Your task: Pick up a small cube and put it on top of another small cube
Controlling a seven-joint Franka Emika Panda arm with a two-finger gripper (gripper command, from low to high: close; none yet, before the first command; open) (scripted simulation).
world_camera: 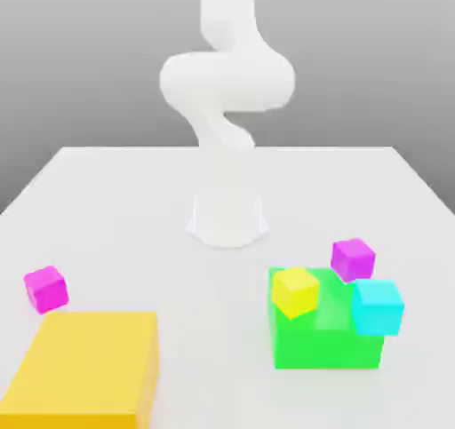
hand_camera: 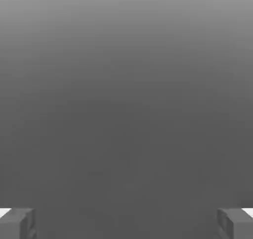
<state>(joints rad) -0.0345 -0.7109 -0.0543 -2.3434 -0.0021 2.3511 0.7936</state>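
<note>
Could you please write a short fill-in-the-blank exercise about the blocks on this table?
1. The small pink cube sits alone behind the large ____ block.
2. A small yellow cube rests on the large ____ block.
3. The cyan cube lies on the exterior view's ____ side.
4. The gripper stands ____.

Answers: yellow; green; right; open

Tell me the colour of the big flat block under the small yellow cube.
Bright green block, clearest in the exterior view.
</note>
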